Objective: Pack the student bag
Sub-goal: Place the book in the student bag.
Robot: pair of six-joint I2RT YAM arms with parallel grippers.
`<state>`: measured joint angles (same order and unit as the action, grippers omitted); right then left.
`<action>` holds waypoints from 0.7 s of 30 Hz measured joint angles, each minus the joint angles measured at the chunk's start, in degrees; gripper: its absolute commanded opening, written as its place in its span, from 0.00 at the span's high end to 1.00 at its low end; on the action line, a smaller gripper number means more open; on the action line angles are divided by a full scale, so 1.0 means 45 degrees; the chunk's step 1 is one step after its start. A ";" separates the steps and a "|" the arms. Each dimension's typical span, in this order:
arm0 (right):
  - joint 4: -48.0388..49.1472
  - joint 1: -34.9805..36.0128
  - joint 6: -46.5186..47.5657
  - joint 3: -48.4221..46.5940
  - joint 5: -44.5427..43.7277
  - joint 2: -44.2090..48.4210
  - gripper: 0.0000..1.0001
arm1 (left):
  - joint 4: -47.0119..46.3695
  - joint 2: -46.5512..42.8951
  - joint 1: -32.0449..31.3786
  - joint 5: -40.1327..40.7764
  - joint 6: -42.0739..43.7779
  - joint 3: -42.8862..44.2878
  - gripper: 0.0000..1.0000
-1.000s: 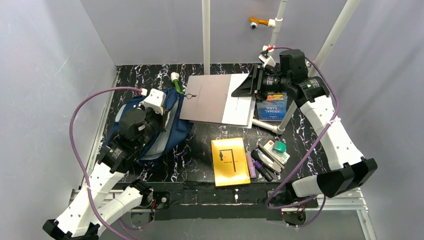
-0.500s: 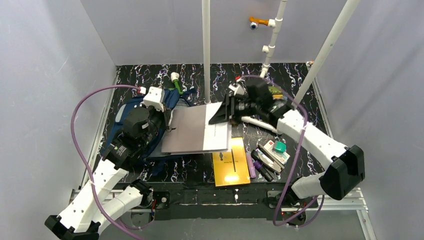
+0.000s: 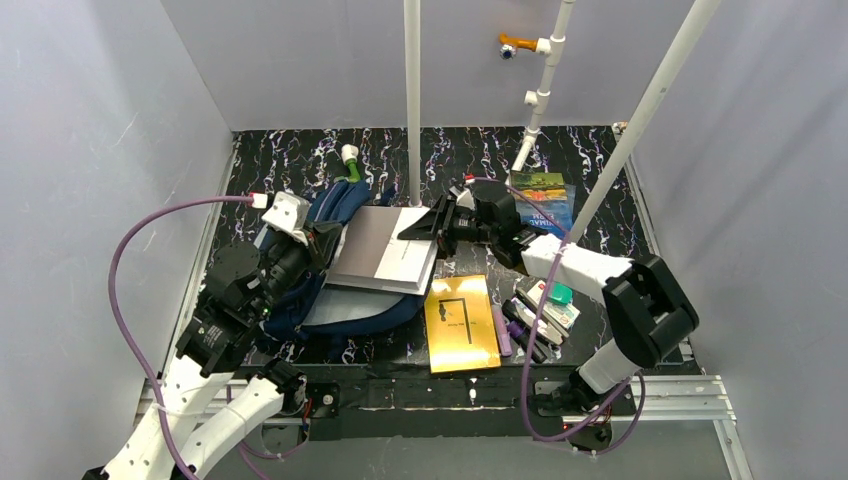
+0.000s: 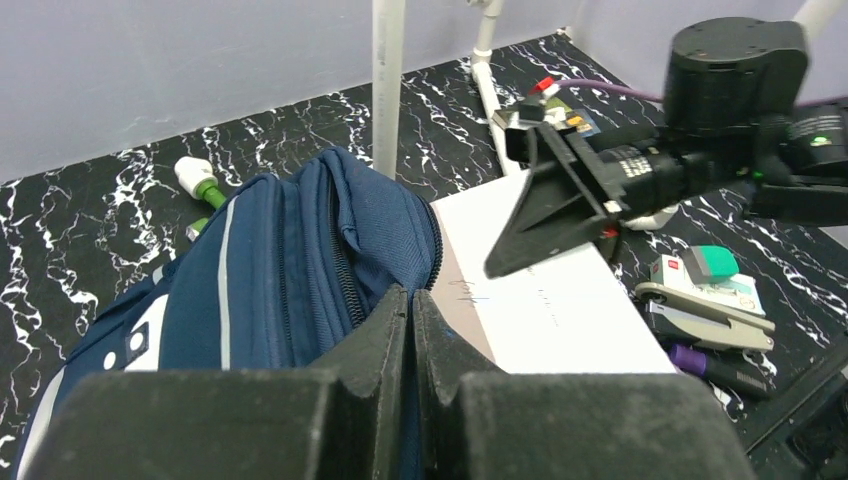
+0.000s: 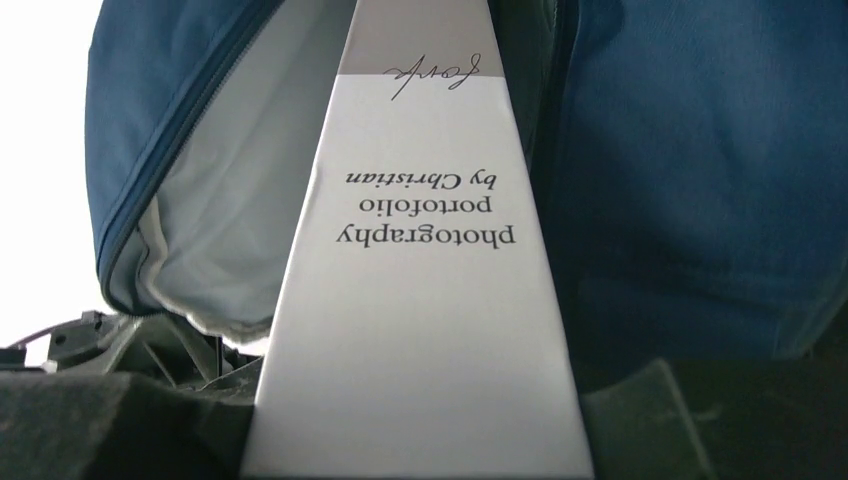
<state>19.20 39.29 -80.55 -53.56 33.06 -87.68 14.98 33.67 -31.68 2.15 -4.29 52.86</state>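
Softness governs the biggest thing here: the student bag (image 3: 345, 205), lying left of centre on the table (image 3: 300, 160) with its mouth facing right, is limp navy cloth that we expect to sag shut unless its rim is held up, so the zipper edge is the place to grip. Our left gripper (image 3: 322, 243) has its fingers pressed together there, by the look of it pinching that rim to lift the mouth. Next in size, the photography portfolio (image 3: 385, 250) is thick, flat, stiff and smooth-covered, likely light but slippery; we judge an edge-on hold at its right end best. Our right gripper (image 3: 432, 224) is clamped on that end, the book's left end just entering the opening beside the pale lining (image 5: 230, 220).
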 measured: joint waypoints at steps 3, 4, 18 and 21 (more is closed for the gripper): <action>0.0821 0.0121 -0.0476 -0.0053 -0.0073 -0.0704 0.99 | 0.0049 -0.0102 0.0000 -0.0471 0.0219 0.0000 1.00; 0.1112 0.0238 -0.0622 -0.0131 -0.0121 -0.1025 0.99 | 0.0078 -0.0102 0.0000 -0.0554 0.0267 0.0000 1.00; 0.2390 0.2001 -0.0107 -0.1239 -0.1763 -0.4036 0.99 | -0.0053 0.0393 0.0000 -0.1564 0.0214 0.0000 1.00; 0.3133 0.2254 -0.0146 -0.2191 -0.2030 -0.5357 0.99 | -0.0495 0.0996 0.0000 -0.2093 -0.0170 0.0000 1.00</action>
<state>33.30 49.43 -81.21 -63.42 23.92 -111.79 12.75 38.15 -31.68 -7.27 -5.06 52.86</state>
